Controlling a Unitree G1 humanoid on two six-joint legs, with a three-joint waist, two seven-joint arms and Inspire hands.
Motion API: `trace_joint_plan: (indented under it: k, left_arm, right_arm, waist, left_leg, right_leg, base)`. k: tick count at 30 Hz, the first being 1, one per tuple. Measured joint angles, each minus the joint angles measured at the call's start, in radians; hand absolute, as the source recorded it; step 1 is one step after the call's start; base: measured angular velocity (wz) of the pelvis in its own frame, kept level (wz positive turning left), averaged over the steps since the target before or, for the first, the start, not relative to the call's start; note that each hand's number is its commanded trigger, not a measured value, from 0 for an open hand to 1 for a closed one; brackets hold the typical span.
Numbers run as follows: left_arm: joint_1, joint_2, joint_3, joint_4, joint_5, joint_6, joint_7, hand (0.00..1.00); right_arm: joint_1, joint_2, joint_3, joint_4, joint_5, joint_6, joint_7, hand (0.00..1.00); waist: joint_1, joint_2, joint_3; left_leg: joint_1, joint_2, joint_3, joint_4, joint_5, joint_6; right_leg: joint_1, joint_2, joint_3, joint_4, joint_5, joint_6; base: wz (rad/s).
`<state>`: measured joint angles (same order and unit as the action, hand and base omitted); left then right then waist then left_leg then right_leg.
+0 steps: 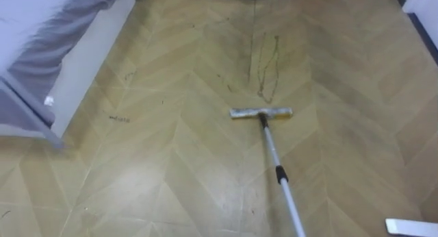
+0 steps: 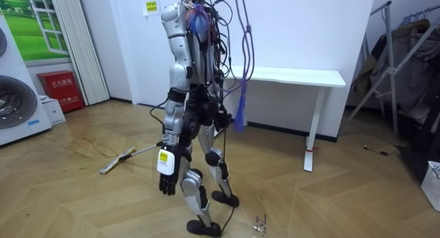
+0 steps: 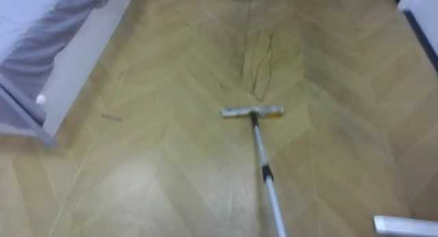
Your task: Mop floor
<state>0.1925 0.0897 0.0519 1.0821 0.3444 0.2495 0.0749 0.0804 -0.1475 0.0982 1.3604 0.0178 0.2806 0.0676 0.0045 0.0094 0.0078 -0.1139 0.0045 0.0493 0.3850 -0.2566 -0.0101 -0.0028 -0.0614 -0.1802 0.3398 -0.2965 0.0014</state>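
the left hand [image 2: 167,183] hangs at the robot's side in the room view, fingers relaxed and pointing down, holding nothing. the robot stands upright on the wooden floor [image 1: 171,161], facing the room view's left, with the white table [image 2: 295,76] behind it and a washing machine [image 2: 17,100] ahead at the far edge. the mop [image 1: 270,144] lies out in front of the robot: its flat mop head [image 1: 261,114] rests on the floor, set crosswise, and the pole [image 1: 277,161] slants back toward the robot's right, leaving the eye views at the bottom edge. in the room view the pole's upper end passes behind the body, so i cannot tell what holds it there. just beyond the mop head, near but apart from it, are thin dark scribbled marks [image 1: 267,69] on the floor, which look like the dirt to be wiped (a few fainter specks lie to their left). the mop should handle as a light, stiff thing: a slim metal pole that will not bend much, though smooth enough to turn in a loose grasp, and a head that may pivot where it meets the pole. the best hold is probably high on the pole, above the black collar [image 1: 280,174], ideally with two hands set apart for leverage when pushing the head over the marks.
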Motion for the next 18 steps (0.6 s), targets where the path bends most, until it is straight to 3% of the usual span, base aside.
trace_joint_plan:
  k: [3, 5, 7, 12, 13, 16, 18]
  left_arm:
    - [-0.03, -0.001, 0.002, 0.024, -0.001, -0.017, 0.016, 0.0]
    - [-0.043, -0.003, 0.001, 0.041, -0.005, -0.021, 0.03, 0.0]
    - [-0.051, -0.007, -0.003, 0.048, -0.034, -0.02, 0.042, 0.0]
    - [-0.048, -0.007, -0.018, 0.06, -0.05, -0.019, 0.051, 0.0]
    - [-0.048, -0.007, -0.015, 0.059, -0.058, -0.019, 0.051, 0.0]
    - [-0.048, -0.003, -0.014, 0.063, -0.074, -0.017, 0.052, 0.0]
    - [-0.058, -0.003, -0.016, 0.062, -0.086, -0.017, 0.053, 0.0]
  right_arm:
    - [-0.015, 0.0, 0.001, 0.0, 0.023, -0.012, -0.018, 1.0]
    - [-0.019, 0.0, 0.001, 0.0, 0.041, -0.023, -0.024, 1.0]
    - [-0.02, -0.002, 0.011, 0.001, 0.067, -0.028, -0.03, 1.0]
    - [-0.015, -0.017, 0.042, 0.008, 0.143, -0.034, -0.035, 1.0]
    - [-0.012, -0.021, 0.04, 0.014, 0.153, -0.042, -0.04, 1.0]
    - [-0.014, -0.021, 0.041, 0.021, 0.155, -0.043, -0.043, 1.0]
    - [-0.019, -0.021, 0.055, 0.028, 0.159, -0.043, -0.045, 1.0]
  waist:
    - [0.002, 0.004, 0.0069]
    - [0.005, 0.006, 0.0095]
    - [0.0, 0.006, 0.0106]
    - [0.002, 0.01, 0.0043]
    - [0.002, 0.023, -0.0034]
    - [0.009, 0.023, -0.0048]
    - [0.032, 0.023, -0.0058]
  left_leg:
    - [-0.09, -0.001, 0.0, 0.058, -0.002, 0.003]
    - [-0.148, -0.004, 0.001, 0.102, -0.012, 0.017]
    - [-0.235, -0.019, -0.004, 0.17, -0.031, 0.026]
    - [-0.412, -0.032, -0.018, 0.323, -0.066, 0.032]
    - [-0.456, -0.029, -0.029, 0.372, -0.079, 0.033]
    - [-0.508, -0.025, -0.031, 0.464, -0.113, 0.033]
    - [-0.562, -0.016, -0.033, 0.567, -0.147, 0.029]
  right_leg:
    - [-0.104, -0.011, 0.001, 0.087, -0.017, 0.001]
    - [-0.172, -0.021, 0.008, 0.148, -0.04, -0.003]
    - [-0.266, -0.043, 0.017, 0.239, -0.093, -0.003]
    - [-0.451, -0.076, 0.026, 0.431, -0.154, -0.002]
    - [-0.483, -0.081, 0.018, 0.473, -0.165, -0.005]
    - [-0.529, -0.09, 0.017, 0.563, -0.2, -0.011]
    - [-0.576, -0.091, 0.013, 0.658, -0.24, -0.023]
  base:
    - [-0.02]
    - [0.0]
    - [0.08]
    - [0.11]
    - [0.24]
    - [0.08]
    - [-0.03]
